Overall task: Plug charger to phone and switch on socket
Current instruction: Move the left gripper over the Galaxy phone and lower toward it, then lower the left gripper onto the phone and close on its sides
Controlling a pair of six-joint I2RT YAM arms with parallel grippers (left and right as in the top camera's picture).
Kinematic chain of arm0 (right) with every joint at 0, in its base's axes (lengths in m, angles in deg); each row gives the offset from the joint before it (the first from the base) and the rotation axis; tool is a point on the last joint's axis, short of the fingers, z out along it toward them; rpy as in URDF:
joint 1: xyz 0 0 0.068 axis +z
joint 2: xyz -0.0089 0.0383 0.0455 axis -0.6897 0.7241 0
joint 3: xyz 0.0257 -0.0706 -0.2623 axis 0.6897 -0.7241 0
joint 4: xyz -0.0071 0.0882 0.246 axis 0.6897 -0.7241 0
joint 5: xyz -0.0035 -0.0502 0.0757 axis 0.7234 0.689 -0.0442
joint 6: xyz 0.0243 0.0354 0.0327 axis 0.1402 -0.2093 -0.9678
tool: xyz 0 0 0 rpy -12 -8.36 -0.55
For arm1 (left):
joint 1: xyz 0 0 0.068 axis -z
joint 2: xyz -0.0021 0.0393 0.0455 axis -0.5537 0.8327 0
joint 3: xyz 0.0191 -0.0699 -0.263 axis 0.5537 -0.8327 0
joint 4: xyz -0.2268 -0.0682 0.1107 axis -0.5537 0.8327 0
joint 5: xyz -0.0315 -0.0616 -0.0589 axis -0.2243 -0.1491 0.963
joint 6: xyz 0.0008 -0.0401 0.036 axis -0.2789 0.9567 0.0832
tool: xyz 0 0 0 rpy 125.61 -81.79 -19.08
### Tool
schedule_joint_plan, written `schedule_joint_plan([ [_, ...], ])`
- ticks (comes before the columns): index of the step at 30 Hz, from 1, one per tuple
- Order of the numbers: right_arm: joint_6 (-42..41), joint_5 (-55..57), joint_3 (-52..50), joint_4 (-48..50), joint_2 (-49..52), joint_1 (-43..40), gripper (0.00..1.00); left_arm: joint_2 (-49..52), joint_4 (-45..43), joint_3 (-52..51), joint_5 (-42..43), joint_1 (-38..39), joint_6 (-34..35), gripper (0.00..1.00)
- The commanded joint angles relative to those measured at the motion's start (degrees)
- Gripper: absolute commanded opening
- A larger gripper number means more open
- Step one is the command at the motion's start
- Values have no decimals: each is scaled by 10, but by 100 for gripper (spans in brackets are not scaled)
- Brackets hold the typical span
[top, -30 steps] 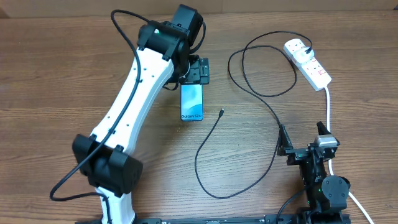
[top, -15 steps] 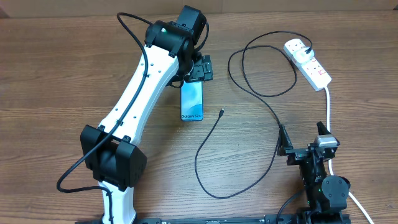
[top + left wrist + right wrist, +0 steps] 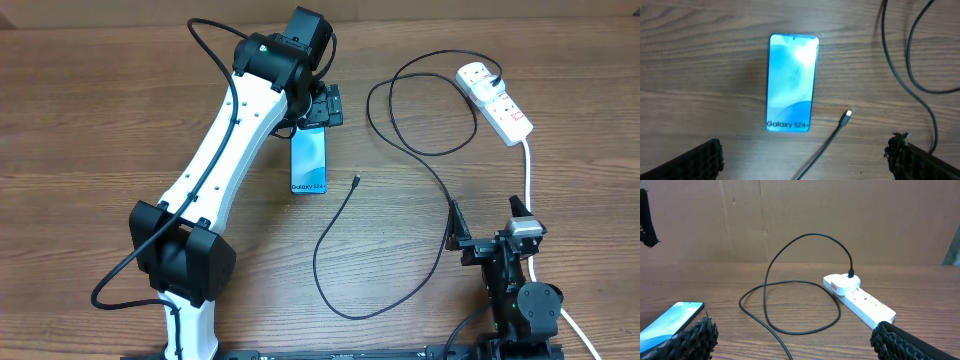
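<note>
Since the charger (image 3: 827, 142) is light and limp, a pinch just behind its connector tip (image 3: 846, 116) is judged best; left claw (image 3: 805, 157) and right claw (image 3: 487, 222) are seen wide open, empty.

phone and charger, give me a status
Left fingers open, empty, at the phone. Right fingers open, empty, held back. Charger tip loose beside phone, unplugged; its plug in the socket. Nothing in the way.
</note>
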Motion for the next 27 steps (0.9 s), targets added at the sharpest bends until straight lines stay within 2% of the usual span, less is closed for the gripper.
schedule_joint_plan([
  [1, -2, 5, -6, 3, -5, 3, 100, 7, -22, -24, -14, 5, -37, 100],
  [7, -2, 5, -6, 3, -4, 3, 100, 26, -48, -75, -10, 5, -36, 100],
  [17, -2, 5, -6, 3, -4, 3, 100, 103, -50, -76, -4, 9, -43, 100],
  [27, -2, 5, -6, 3, -4, 3, 100, 146, -56, -76, -5, -3, -83, 100],
])
